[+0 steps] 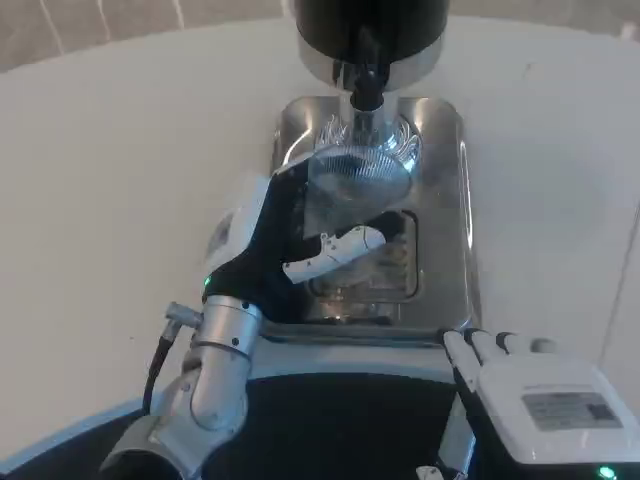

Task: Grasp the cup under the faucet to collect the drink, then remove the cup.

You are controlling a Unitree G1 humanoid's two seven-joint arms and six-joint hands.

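Note:
A clear plastic cup (358, 172) stands on the steel drip tray (445, 250) directly beneath the black faucet (366, 85) of the dispenser. My left hand (290, 245) wraps around the cup from the left, with its thumb across the cup's near side. My right hand (535, 395) hovers at the tray's near right corner, its fingers lying straight and close together with nothing in them. No liquid is visible in the cup or running from the faucet.
The dispenser's black and chrome body (370, 30) rises at the back of the tray. White table surface (110, 190) spreads to the left and right. A dark curved table edge (330, 410) lies close to me.

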